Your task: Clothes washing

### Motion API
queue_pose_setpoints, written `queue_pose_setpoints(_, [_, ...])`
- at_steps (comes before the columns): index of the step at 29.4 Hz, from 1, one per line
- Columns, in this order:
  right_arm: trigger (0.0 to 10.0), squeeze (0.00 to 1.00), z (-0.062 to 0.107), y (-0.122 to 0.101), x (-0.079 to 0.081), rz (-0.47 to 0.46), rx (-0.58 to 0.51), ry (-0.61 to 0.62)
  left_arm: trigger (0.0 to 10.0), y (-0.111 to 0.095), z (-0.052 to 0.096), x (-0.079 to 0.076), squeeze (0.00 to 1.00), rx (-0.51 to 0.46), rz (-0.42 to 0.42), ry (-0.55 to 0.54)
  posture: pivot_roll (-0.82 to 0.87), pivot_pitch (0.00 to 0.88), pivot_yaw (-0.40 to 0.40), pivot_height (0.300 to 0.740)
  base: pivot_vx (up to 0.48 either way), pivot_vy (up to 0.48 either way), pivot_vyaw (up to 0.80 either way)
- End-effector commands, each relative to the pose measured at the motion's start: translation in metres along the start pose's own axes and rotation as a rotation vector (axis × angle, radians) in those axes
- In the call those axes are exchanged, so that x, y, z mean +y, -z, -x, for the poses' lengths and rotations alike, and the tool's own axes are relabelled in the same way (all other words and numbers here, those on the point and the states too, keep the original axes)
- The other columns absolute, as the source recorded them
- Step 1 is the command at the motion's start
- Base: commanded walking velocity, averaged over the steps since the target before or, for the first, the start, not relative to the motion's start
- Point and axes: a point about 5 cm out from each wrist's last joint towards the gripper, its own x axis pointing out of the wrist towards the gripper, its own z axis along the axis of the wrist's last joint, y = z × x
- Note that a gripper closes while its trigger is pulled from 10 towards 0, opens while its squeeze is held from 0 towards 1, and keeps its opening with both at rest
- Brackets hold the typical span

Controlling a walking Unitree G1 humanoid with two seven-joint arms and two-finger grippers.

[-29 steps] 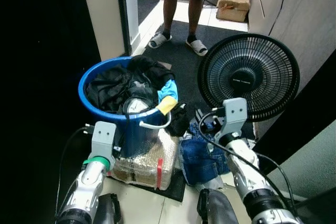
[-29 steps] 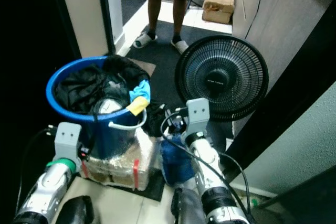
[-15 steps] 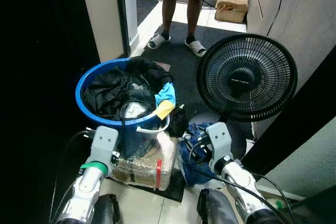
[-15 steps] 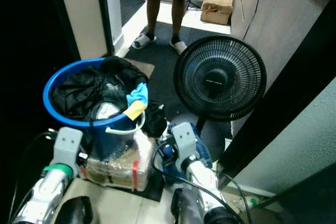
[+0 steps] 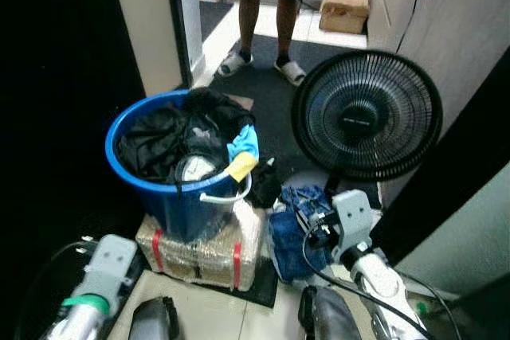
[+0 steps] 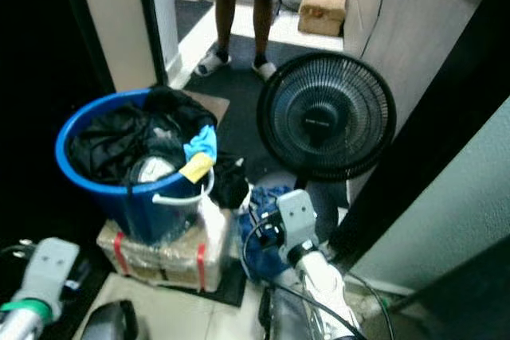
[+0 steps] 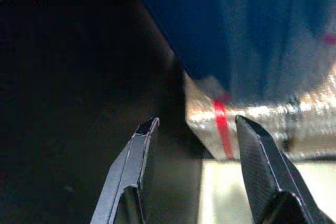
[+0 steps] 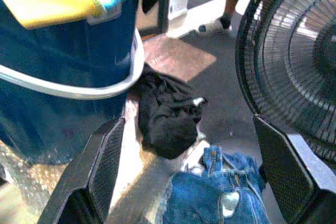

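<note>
Right gripper [image 8: 184,182]: fingers spread wide, empty, aimed low at the jeans [image 8: 215,195] and black garment [image 8: 168,114] on the floor between bucket [image 5: 171,197] and fan [image 5: 366,113], likely lining up a pickup. Left gripper [image 7: 191,169]: parted, empty, beside the wrapped parcel [image 7: 262,121] under the bucket; view blurred. Bucket already holds dark clothes [image 5: 171,137].

Head pair high above the blue bucket [image 5: 171,197]; wrist views low beside it.
</note>
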Motion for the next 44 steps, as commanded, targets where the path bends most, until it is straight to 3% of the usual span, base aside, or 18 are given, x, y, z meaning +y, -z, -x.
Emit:
queue_pose_setpoints(1, [10.0, 0.00, 0.012, 0.005, -0.003, -0.001, 0.023, 0.001, 10.0, 0.001, 0.010, 0.003, 0.00, 0.006, -0.003, 0.024, 0.08, 0.072, -0.010, 0.510, 0.000, 0.000, 0.00])
queue_pose_setpoints(8, [10.0, 0.00, 0.029, -0.006, -0.010, 0.001, -0.012, 0.020, 10.0, -0.022, 0.023, 0.002, 0.00, -0.087, 0.003, 0.063, 0.08, 0.079, -0.005, 0.510, 0.000, 0.000, 0.00])
queue_pose_setpoints(10, [10.0, 0.00, 0.033, -0.024, -0.016, -0.017, -0.062, 0.061, 10.0, -0.044, 0.020, 0.007, 0.00, -0.148, 0.047, 0.027, 0.07, 0.085, 0.002, 0.510, 0.000, 0.000, 0.00])
queue_pose_setpoints(11, [10.0, 0.00, 0.033, -0.024, -0.016, -0.017, -0.062, 0.061, 10.0, -0.044, 0.020, 0.007, 0.00, -0.148, 0.047, 0.027, 0.07, 0.085, 0.002, 0.510, 0.000, 0.000, 0.00])
queue_pose_setpoints(16, [10.0, 0.00, 0.031, -0.078, -0.029, -0.031, -0.216, 0.094, 10.0, -0.100, 0.007, 0.021, 0.00, -0.289, 0.141, 0.006, 0.06, 0.089, 0.010, 0.510, 0.000, 0.000, 0.00])
queue_pose_setpoints(18, [10.0, 0.00, 0.030, -0.086, -0.031, -0.034, -0.238, 0.094, 10.0, -0.108, 0.005, 0.022, 0.00, -0.310, 0.155, 0.010, 0.06, 0.089, 0.011, 0.510, 0.000, 0.000, 0.00])
queue_pose_setpoints(20, [10.0, 0.00, 0.015, -0.112, -0.033, -0.028, -0.315, 0.107, 10.0, -0.151, -0.008, 0.008, 0.00, -0.411, 0.234, 0.051, 0.06, 0.084, 0.016, 0.510, 0.000, 0.000, 0.00])
queue_pose_setpoints(22, [10.0, 0.00, 0.010, -0.116, -0.033, -0.033, -0.327, 0.111, 10.0, -0.160, -0.011, 0.003, 0.00, -0.430, 0.248, 0.063, 0.06, 0.084, 0.016, 0.510, 0.000, 0.000, 0.00])
queue_pose_setpoints(26, [10.0, 0.00, -0.023, -0.120, -0.024, -0.103, -0.339, 0.130, 10.0, -0.192, -0.039, -0.019, 0.00, -0.469, 0.325, 0.072, 0.06, 0.084, 0.009, 0.510, 0.000, 0.000, 0.00])
queue_pose_setpoints(29, [10.0, 0.00, -0.033, -0.119, -0.018, -0.123, -0.318, 0.125, 10.0, -0.200, -0.047, -0.024, 0.00, -0.466, 0.360, 0.077, 0.06, 0.086, 0.005, 0.510, 0.000, 0.000, 0.00])
queue_pose_setpoints(30, [10.0, 0.00, -0.046, -0.118, -0.012, -0.140, -0.297, 0.116, 10.0, -0.211, -0.057, -0.029, 0.00, -0.470, 0.380, 0.076, 0.06, 0.092, -0.004, 0.510, 0.000, 0.000, 0.00])
queue_pose_setpoints(32, [10.0, 0.00, -0.046, -0.118, -0.012, -0.140, -0.297, 0.116, 10.0, -0.211, -0.057, -0.029, 0.00, -0.470, 0.380, 0.076, 0.06, 0.092, -0.004, 0.510, 0.000, 0.000, 0.00])
queue_pose_setpoints(33, [10.0, 0.00, -0.059, -0.116, -0.007, -0.137, -0.266, 0.109, 10.0, -0.220, -0.067, -0.035, 0.00, -0.459, 0.378, 0.084, 0.06, 0.098, -0.011, 0.510, 0.000, 0.000, 0.00])
queue_pose_setpoints(34, [10.0, 0.00, -0.059, -0.116, -0.007, -0.137, -0.266, 0.109, 10.0, -0.220, -0.067, -0.035, 0.00, -0.459, 0.378, 0.084, 0.06, 0.098, -0.011, 0.510, 0.000, 0.000, 0.00])
queue_pose_setpoints(37, [10.0, 0.00, -0.079, -0.111, 0.002, -0.120, -0.200, 0.052, 10.0, -0.237, -0.080, -0.052, 0.00, -0.442, 0.366, 0.112, 0.08, 0.133, -0.031, 0.510, 0.000, 0.000, 0.00])
queue_pose_setpoints(38, [10.0, 0.00, -0.079, -0.111, 0.002, -0.120, -0.200, 0.052, 10.0, -0.237, -0.080, -0.052, 0.00, -0.442, 0.366, 0.112, 0.08, 0.133, -0.031, 0.510, 0.000, 0.000, 0.00])
queue_pose_setpoints(41, [10.0, 0.00, -0.090, -0.095, 0.007, -0.067, -0.088, -0.028, 10.0, -0.249, -0.090, -0.072, 0.00, -0.373, 0.376, 0.125, 0.10, 0.186, -0.050, 0.510, 0.000, 0.000, 0.00])
queue_pose_setpoints(44, [10.0, 0.00, -0.091, -0.089, 0.007, -0.028, -0.062, -0.038, 10.0, -0.250, -0.093, -0.074, 0.00, -0.345, 0.404, 0.119, 0.10, 0.197, -0.053, 0.510, 0.000, 0.000, 0.00])
